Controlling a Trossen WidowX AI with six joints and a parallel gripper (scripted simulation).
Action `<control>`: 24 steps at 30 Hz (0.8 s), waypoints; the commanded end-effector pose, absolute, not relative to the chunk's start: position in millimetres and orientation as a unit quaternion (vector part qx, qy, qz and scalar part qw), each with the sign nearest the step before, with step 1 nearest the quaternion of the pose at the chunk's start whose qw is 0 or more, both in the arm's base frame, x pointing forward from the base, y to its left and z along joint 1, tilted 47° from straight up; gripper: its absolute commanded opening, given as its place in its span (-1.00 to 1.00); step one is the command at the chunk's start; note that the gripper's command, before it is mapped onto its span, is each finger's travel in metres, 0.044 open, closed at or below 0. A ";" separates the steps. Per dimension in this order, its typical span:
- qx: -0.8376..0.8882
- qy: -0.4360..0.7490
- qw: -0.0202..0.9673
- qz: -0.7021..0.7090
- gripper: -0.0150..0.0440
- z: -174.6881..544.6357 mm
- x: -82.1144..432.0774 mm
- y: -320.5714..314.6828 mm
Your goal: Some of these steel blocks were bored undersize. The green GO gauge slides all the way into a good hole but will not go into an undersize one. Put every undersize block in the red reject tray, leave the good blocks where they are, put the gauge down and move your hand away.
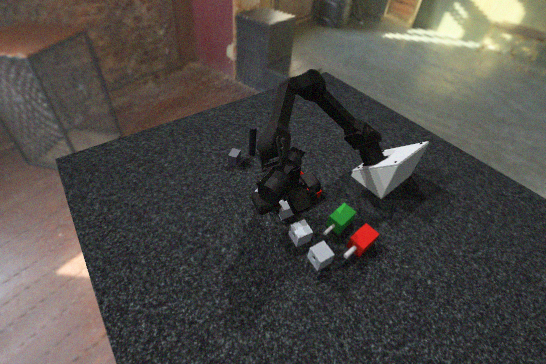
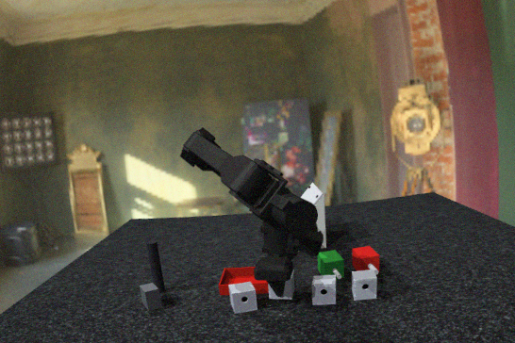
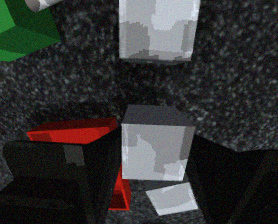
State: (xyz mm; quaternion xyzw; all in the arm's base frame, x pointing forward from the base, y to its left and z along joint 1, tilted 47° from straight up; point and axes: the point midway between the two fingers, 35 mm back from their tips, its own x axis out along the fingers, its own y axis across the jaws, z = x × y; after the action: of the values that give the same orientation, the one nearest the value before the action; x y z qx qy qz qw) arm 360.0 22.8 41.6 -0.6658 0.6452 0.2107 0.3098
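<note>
Steel block [image 1: 285, 212] [image 2: 287, 290] [image 3: 155, 151] pinched in tool [image 1: 286, 209] [image 2: 282, 292] [image 3: 150, 129], red tray [image 1: 319, 194] [image 2: 240, 275] [image 3: 75, 131] close beside, neighbouring blocks apart

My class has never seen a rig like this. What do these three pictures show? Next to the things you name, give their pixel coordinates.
The machine is one black arm [image 1: 336, 110] [image 2: 250, 180] ending in a two-fingered tool [image 1: 289, 210] [image 2: 282, 290] [image 3: 150, 129]. The top picture looks down, the exterior one looks across, and the wrist one looks between the fingers. On the dark table [image 1: 200, 286] [image 2: 424, 241] [image 3: 235, 90] are pale blocks [image 1: 320, 256] [image 2: 364, 293] [image 3: 159, 30], a green gauge [image 1: 341, 218] [image 2: 330, 263] [image 3: 30, 37], a red piece [image 1: 364, 239] [image 2: 365, 258], a red tray [image 1: 319, 193] [image 2: 240, 289] [image 3: 75, 132], a grey block [image 1: 234, 156] [image 2: 150, 297] and a black post [image 1: 252, 142] [image 2: 156, 267]. The tool grips the pale block [image 1: 285, 214] [image 2: 289, 291] [image 3: 155, 150] second from left in the exterior picture.
</note>
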 end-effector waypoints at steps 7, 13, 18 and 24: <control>-0.681 0.622 0.324 0.210 -0.49 77.4 348.0 67.0; -0.716 0.592 0.238 0.285 -0.49 87.5 315.5 55.2; -0.741 0.548 0.137 0.364 -0.49 94.0 277.7 39.9; -0.748 0.522 0.086 0.400 -0.49 95.0 258.8 31.4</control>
State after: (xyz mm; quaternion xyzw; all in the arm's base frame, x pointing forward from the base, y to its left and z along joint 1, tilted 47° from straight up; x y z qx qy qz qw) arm 261.9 27.3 91.8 -0.7385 0.5406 0.3918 0.0944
